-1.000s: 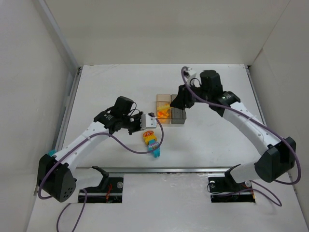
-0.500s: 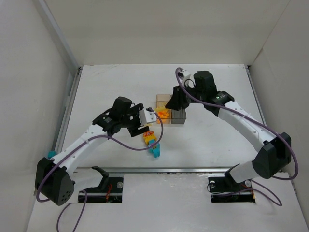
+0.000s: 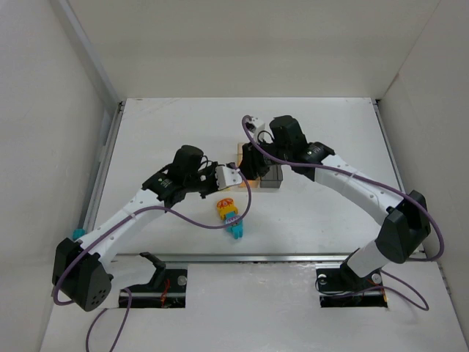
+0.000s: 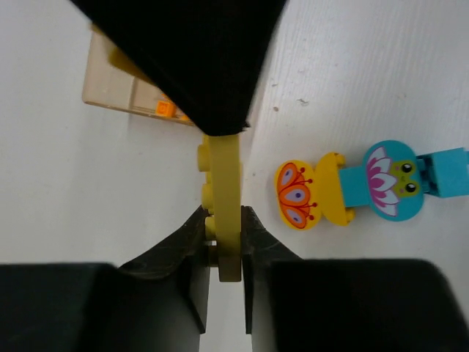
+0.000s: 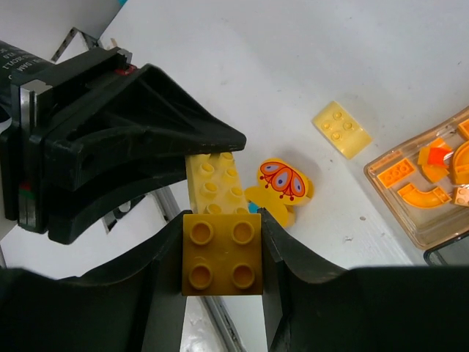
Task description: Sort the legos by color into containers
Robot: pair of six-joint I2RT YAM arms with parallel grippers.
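Observation:
My left gripper (image 4: 223,220) is shut on a thin pale yellow lego plate (image 4: 224,187), seen edge-on. My right gripper (image 5: 222,220) is shut on a darker yellow 2x2 brick (image 5: 222,253) that meets the end of that plate (image 5: 212,180). The two grippers (image 3: 229,178) (image 3: 248,161) meet just in front of the amber box (image 3: 242,150), which holds several orange pieces (image 5: 410,183). The dark grey box (image 3: 272,177) joins it on the right. A butterfly-printed yellow piece (image 4: 304,194) and a teal flower piece (image 4: 396,183) lie on the table.
A loose pale yellow plate (image 5: 341,129) lies on the table near the amber box (image 5: 421,220). The butterfly and teal pieces (image 3: 231,218) sit near the front rail (image 3: 293,258). White walls enclose the table on three sides.
My right gripper has swung left from over the boxes until it meets my left gripper. My left gripper has risen slightly toward the amber box and closed on the plate.

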